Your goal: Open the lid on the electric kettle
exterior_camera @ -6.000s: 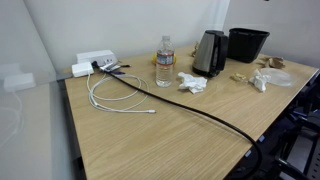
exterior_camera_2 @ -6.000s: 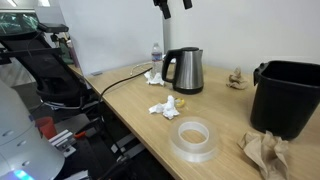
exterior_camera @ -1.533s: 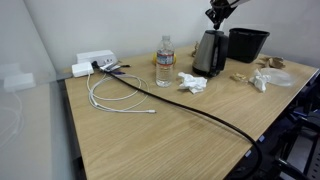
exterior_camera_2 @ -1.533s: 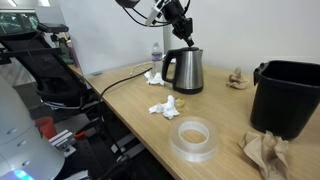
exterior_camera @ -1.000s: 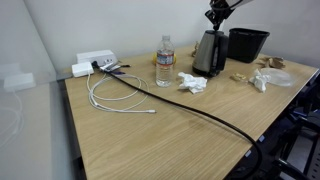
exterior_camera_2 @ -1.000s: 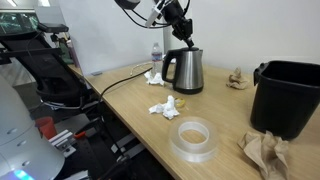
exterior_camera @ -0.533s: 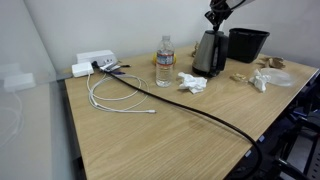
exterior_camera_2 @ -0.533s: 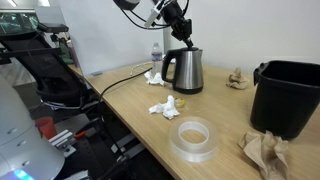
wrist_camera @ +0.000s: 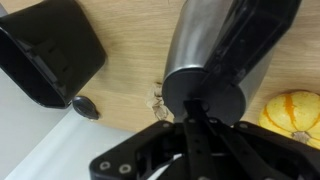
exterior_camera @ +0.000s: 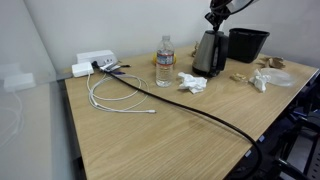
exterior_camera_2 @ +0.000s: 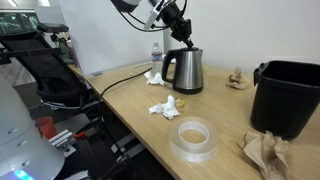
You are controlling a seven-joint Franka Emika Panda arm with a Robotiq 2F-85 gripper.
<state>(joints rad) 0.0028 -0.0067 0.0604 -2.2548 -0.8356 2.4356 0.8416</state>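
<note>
Wood-grain worktop against a white wall carries the scene; the lid (exterior_camera_2: 185,50) lies flat and seated on the electric kettle (exterior_camera_2: 185,72), so opening is not yet achieved. The kettle stands near the wall-side edge of the worktop, toward the corner holding the black bin (exterior_camera: 248,44).

Change: six seconds ago the gripper (exterior_camera_2: 184,40) hung high and well clear; it has since come down onto the lid and has barely shifted over the last second and a half. Judgement: approach is complete; pressing or prising the lid is the step in hand.

Orientation: the kettle is upright, long axis vertical; the handle appears turned toward the open long edge, the spout toward the wall.

In the wrist view the jaws look clenched together, grasping nothing, tips over the middle of the lid; actual contact cannot be confirmed.

Outward: water bottle (exterior_camera: 164,62) and crumpled tissue (exterior_camera: 192,83) lie near; tape roll (exterior_camera_2: 194,138) lies well apart.
</note>
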